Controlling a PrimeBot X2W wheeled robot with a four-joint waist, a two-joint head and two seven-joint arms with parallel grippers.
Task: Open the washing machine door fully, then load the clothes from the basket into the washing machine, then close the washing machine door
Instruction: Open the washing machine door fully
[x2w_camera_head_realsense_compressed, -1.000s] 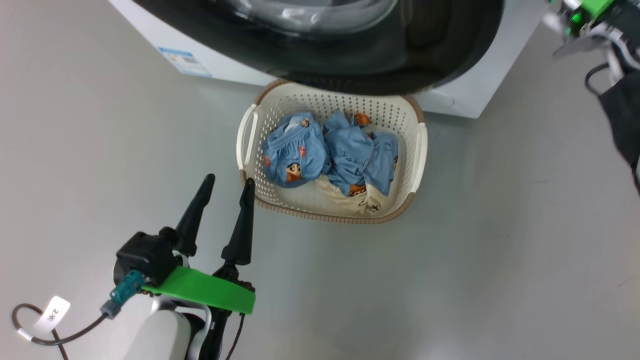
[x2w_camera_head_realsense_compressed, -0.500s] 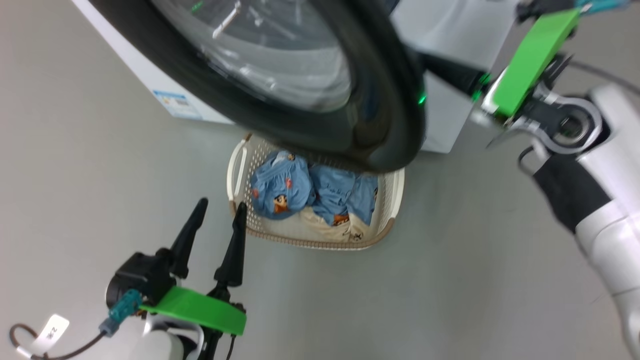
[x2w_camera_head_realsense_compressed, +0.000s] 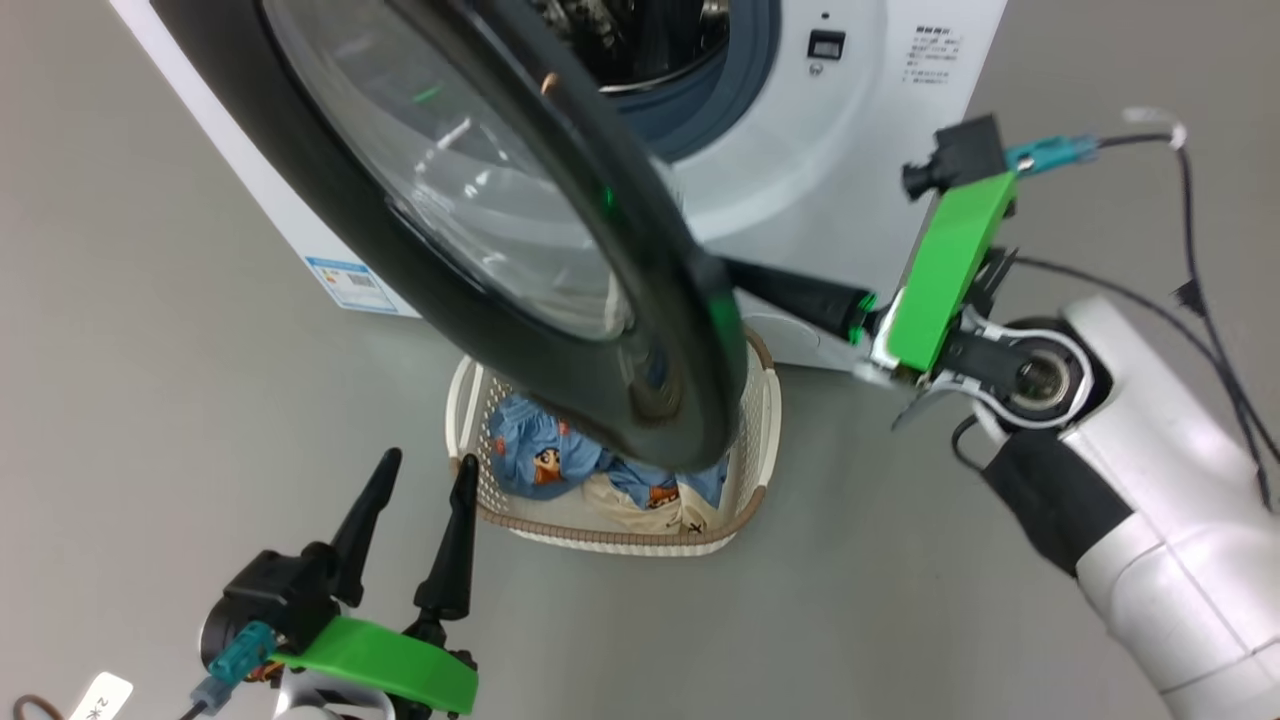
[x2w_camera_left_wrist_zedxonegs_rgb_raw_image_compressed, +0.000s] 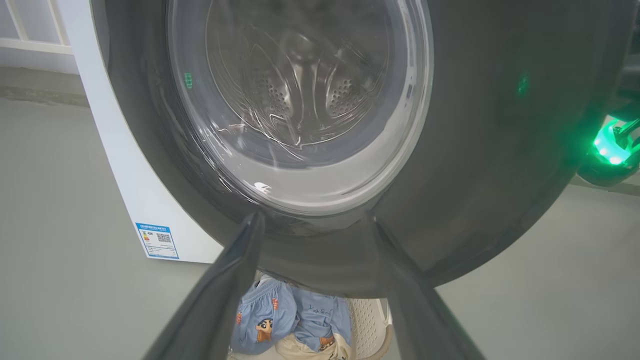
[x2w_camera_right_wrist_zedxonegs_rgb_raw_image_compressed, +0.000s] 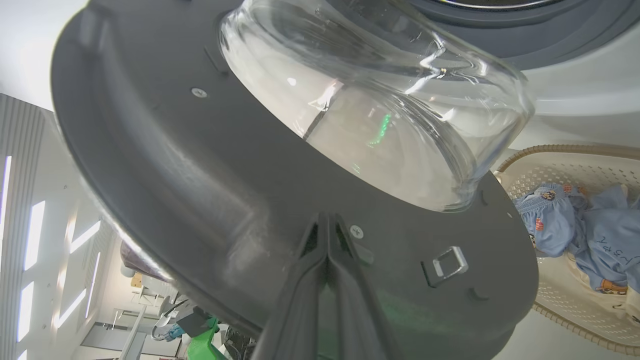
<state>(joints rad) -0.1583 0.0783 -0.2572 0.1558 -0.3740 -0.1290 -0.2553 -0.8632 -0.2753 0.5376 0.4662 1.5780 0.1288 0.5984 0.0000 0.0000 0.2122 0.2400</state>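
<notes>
Head view first: the washing machine door (x2w_camera_head_realsense_compressed: 480, 220) is seen swung partway out from the washing machine (x2w_camera_head_realsense_compressed: 800, 180). Its glossy black ring hangs over the basket (x2w_camera_head_realsense_compressed: 762, 400), which is set on the floor at the foot of the washing machine's front. The clothes (x2w_camera_head_realsense_compressed: 545, 460) are bundled inside the basket, half hidden under the door.

The right gripper (x2w_camera_head_realsense_compressed: 745, 278) is reached in between the door and the washing machine's front. In the right wrist view its two fingers are shown pressed together with nothing between them, tips at the door's dark inner face beside the metal latch loop (x2w_camera_right_wrist_zedxonegs_rgb_raw_image_compressed: 445, 265); contact cannot be confirmed. The left gripper (x2w_camera_head_realsense_compressed: 428, 460) is held farther out from the washing machine than the basket, fingers spread wide, nothing gripped.

The door is judged stiff and fairly heavy, carried on its hinge, so a steady push is called for, not a pinch. The ring looks slippery and the glass bowl (x2w_camera_right_wrist_zedxonegs_rgb_raw_image_compressed: 390, 110) is best left alone. The matt inner face near the latch, far from the hinge, is reckoned the best spot. The clothes are judged soft, light and limp, so a raised fold on top should be pinched. The basket looks light and may be dragged along.
</notes>
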